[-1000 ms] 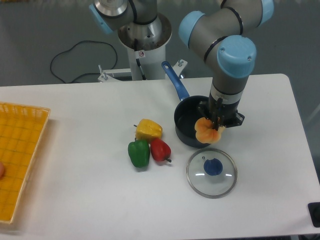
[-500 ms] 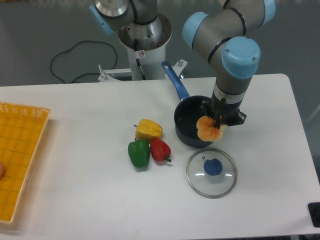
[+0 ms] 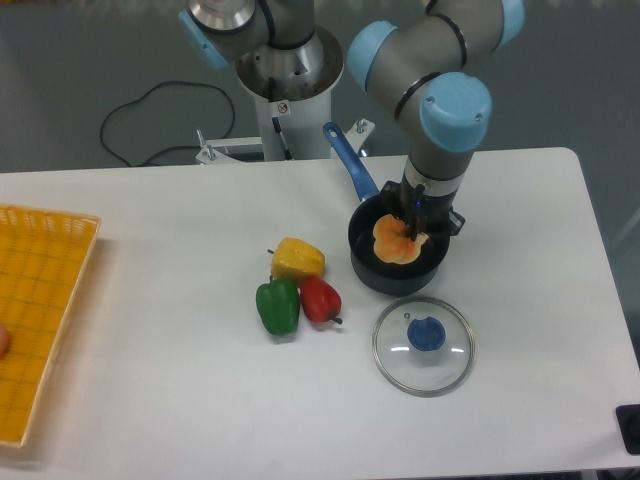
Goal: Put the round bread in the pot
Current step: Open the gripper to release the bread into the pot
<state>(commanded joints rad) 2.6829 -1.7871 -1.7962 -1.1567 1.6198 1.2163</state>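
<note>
The round bread [image 3: 396, 243], a lumpy orange bun, is held in my gripper [image 3: 409, 233] right over the opening of the dark pot [image 3: 372, 270], whose blue handle [image 3: 349, 161] points toward the back. My gripper is shut on the bread from above. I cannot tell whether the bread touches the pot's bottom.
A round glass lid with a blue knob [image 3: 424, 344] lies in front of the pot. A yellow pepper [image 3: 297, 258], green pepper [image 3: 278, 306] and red pepper [image 3: 320, 300] sit left of the pot. A yellow basket [image 3: 40, 310] stands at the left edge.
My gripper has carried the bread left and back, from the pot's front right rim to over the pot's middle.
</note>
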